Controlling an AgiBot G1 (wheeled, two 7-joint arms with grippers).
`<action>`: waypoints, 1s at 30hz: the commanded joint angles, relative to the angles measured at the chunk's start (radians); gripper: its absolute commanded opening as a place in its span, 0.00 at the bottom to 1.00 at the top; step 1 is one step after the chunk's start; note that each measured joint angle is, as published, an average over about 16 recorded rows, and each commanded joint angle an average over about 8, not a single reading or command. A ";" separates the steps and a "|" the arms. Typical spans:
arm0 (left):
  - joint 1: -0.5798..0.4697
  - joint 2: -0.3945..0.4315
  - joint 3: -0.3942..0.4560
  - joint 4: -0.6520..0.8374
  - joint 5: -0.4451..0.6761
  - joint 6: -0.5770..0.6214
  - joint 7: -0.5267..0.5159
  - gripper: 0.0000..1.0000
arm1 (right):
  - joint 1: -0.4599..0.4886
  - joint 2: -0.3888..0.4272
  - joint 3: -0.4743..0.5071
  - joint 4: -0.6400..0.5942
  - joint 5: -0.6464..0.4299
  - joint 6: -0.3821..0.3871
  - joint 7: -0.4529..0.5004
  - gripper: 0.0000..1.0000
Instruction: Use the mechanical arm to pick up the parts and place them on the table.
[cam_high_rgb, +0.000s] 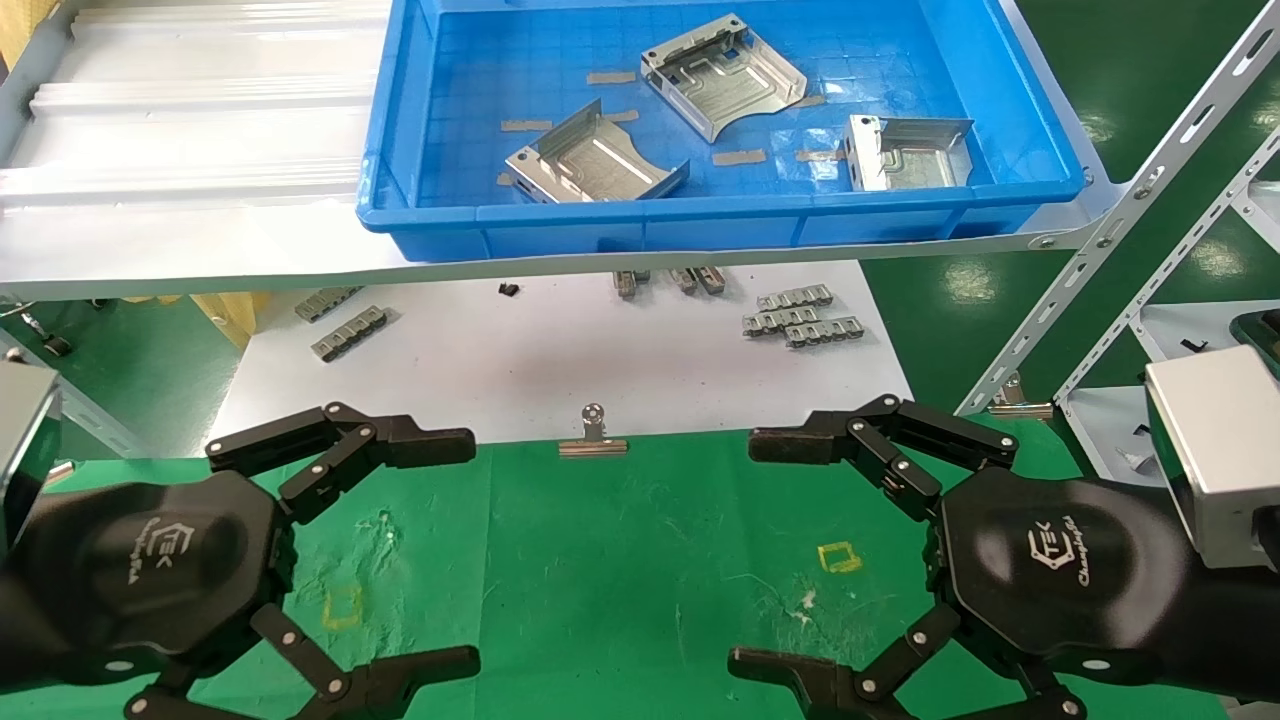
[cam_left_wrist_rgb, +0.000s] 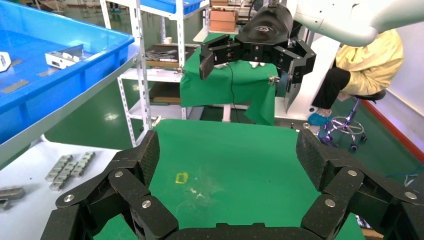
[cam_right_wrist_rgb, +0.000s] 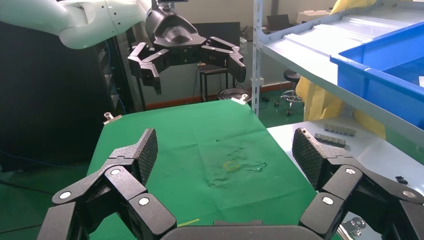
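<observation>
A: What writing can you read?

B: On each black gripper body you see a white logo with the letters "TEK" and a slanted word under it, too small for me to read surely. No other text is legible.

A: How do the grippers stand?

B: Your left gripper (cam_high_rgb: 470, 550) and right gripper (cam_high_rgb: 745, 550) both hang over the green table (cam_high_rgb: 620, 560), facing each other, fingers spread wide and holding nothing.

A: Where are the parts?

B: Three silver parts lie in the blue bin (cam_high_rgb: 700, 225) on the grey shelf (cam_high_rgb: 200, 150): one (cam_high_rgb: 595, 160) at the front left, one (cam_high_rgb: 722, 75) toward the back, one (cam_high_rgb: 905, 152) at the right. None is on the table.

A: What does one view show that another does not?

B: The head view alone shows all three parts; it also shows the clip strips (cam_high_rgb: 800, 315) on the white sheet (cam_high_rgb: 560, 350), and a binder clip (cam_high_rgb: 593, 440) at the cloth's edge. The left wrist view shows the right gripper (cam_left_wrist_rgb: 245, 70) from the front, and a seated person in yellow (cam_left_wrist_rgb: 367, 62) behind it. The right wrist view shows the left gripper (cam_right_wrist_rgb: 197, 67) and another binder clip (cam_right_wrist_rgb: 112, 117) at the table's far edge.
</observation>
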 joint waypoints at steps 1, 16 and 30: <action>0.000 0.000 0.000 0.000 0.000 0.000 0.000 1.00 | 0.000 0.000 0.000 0.000 0.000 0.000 0.000 1.00; 0.000 0.000 0.000 0.000 0.000 0.000 0.000 1.00 | 0.000 0.000 0.000 0.000 0.000 0.000 0.000 1.00; 0.000 0.000 0.000 0.000 0.000 0.000 0.000 1.00 | 0.000 0.000 0.000 0.000 0.000 0.000 0.000 1.00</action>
